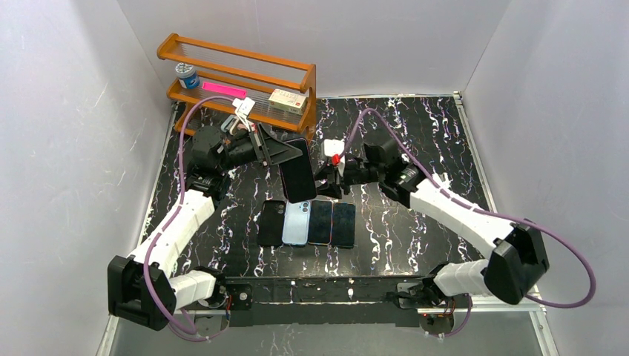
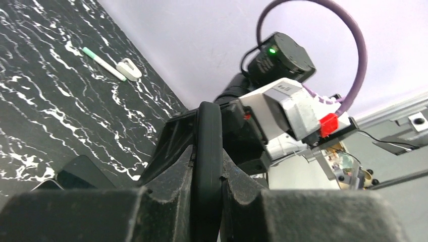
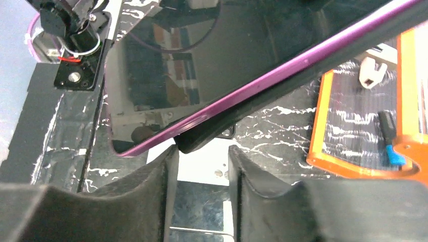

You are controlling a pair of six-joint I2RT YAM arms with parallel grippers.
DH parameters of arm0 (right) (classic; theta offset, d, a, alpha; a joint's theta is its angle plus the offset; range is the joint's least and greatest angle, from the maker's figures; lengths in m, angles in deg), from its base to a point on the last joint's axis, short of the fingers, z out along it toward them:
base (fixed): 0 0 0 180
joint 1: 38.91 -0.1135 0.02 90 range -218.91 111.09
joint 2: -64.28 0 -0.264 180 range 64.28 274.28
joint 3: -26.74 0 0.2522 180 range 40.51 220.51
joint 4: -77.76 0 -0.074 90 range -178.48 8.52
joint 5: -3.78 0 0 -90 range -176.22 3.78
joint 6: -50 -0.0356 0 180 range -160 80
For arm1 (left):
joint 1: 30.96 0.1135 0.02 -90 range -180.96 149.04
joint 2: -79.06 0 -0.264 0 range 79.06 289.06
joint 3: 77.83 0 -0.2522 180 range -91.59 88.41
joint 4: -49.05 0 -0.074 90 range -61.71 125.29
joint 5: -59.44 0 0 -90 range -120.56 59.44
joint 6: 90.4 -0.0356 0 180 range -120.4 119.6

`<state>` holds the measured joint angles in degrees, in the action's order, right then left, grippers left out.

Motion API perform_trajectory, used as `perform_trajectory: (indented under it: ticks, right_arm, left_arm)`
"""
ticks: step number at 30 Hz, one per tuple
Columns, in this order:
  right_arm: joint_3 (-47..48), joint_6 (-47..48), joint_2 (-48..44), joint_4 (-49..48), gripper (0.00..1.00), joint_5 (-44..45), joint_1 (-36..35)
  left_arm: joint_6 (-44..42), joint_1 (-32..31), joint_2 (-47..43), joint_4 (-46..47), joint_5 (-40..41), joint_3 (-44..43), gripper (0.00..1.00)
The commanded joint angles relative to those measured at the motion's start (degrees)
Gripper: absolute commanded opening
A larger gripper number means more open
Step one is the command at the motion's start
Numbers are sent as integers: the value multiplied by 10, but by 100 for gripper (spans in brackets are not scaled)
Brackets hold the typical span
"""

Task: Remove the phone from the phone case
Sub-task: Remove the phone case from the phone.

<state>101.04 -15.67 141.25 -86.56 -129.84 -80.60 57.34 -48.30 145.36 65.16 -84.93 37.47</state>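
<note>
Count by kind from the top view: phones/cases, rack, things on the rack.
Phones or cases lying flat: 4
Cased phone held in the air: 1
Wooden rack: 1
On the rack, jar, pink item, box: 3
Total: 9

right wrist view: phone (image 3: pixel 202 75) cropped at top, rack (image 3: pixel 411 91) cropped right

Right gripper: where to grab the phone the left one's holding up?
Pinch the phone at its purple-rimmed free corner, across the thin faces, from the right, where the right gripper hangs open: there the black case seems peeled away; the left gripper clamps the opposite edge.
</note>
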Motion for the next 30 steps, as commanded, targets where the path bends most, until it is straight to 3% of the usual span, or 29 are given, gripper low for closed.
perform_trajectory:
  ticks: [1, 4, 11, 18, 23, 30]
  right_arm:
    - [-39, -108, -65, -106, 51, 107, 17]
    - [-61, -194, -99, -89, 57, 152, 29]
    - [-88, -380, -152, -68, 62, 151, 33]
    - [-145, -621, -166, -200, 58, 105, 33]
    - [-151, -697, -148, -217, 56, 93, 32]
    - [-169, -764, -137, -269, 46, 65, 33]
  left_arm:
    - [-41, -18, -23, -65, 9, -16, 0]
    - [-84, -16, -21, -114, 46, -28, 0]
    - [-61, -17, -9, -88, 92, -21, 0]
    - [-19, -17, -14, -51, 103, -2, 0]
    - [5, -16, -24, -30, 110, 11, 0]
    - [30, -17, -32, -11, 118, 21, 0]
